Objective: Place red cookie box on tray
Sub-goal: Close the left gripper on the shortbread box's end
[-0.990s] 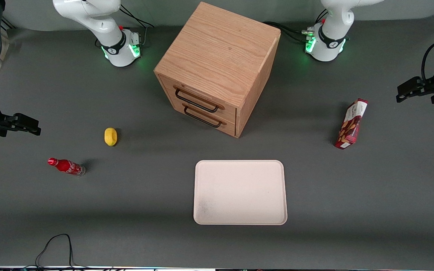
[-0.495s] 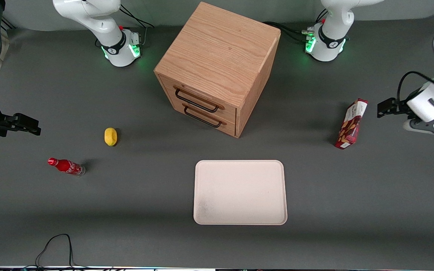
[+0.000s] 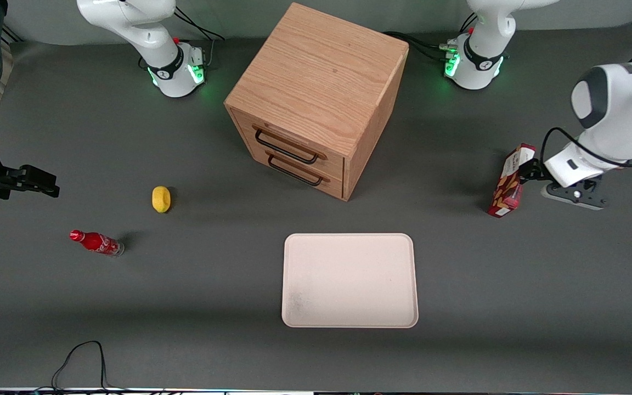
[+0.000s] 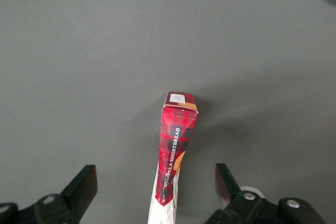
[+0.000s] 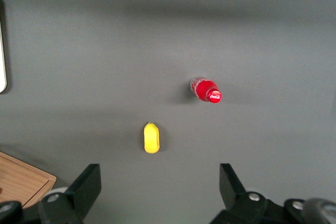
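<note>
One red cookie box (image 4: 174,145) – "SHORTBREAD", gripper (image 4: 155,184) above

Red tartan cookie box (image 4: 176,140), cream tray (image 3: 349,280)

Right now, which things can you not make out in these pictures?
- Red cookie box: left wrist view, its near end is cut off by the frame edge between the open gripper.
- Gripper: front view, one fingertip hidden by the arm's wrist.
- Tray: wrist views show only slivers at the edges.
</note>
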You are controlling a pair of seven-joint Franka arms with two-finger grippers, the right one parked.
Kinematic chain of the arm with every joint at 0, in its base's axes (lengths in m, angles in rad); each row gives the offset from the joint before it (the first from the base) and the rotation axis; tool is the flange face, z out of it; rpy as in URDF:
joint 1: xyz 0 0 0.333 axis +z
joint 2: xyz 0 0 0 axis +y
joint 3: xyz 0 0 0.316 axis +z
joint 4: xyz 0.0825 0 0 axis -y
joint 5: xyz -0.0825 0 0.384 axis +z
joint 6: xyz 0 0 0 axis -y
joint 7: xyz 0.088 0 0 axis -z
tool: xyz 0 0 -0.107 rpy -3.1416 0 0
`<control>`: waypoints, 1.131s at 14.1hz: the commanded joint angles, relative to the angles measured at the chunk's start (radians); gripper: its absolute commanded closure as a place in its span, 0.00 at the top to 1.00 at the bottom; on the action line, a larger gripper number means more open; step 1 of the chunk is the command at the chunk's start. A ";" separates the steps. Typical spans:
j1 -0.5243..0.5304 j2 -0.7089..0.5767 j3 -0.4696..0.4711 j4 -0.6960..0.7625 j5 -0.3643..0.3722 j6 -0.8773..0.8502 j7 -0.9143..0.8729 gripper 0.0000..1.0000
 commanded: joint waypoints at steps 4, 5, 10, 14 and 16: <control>-0.003 0.069 0.000 -0.098 0.018 0.118 0.046 1.00; -0.001 0.081 0.000 -0.107 0.018 0.120 0.046 1.00; 0.000 0.115 0.000 -0.176 0.023 0.249 0.066 1.00; 0.006 0.141 0.010 -0.182 0.021 0.275 0.087 0.98; 0.006 0.146 0.028 -0.182 0.021 0.275 0.087 0.83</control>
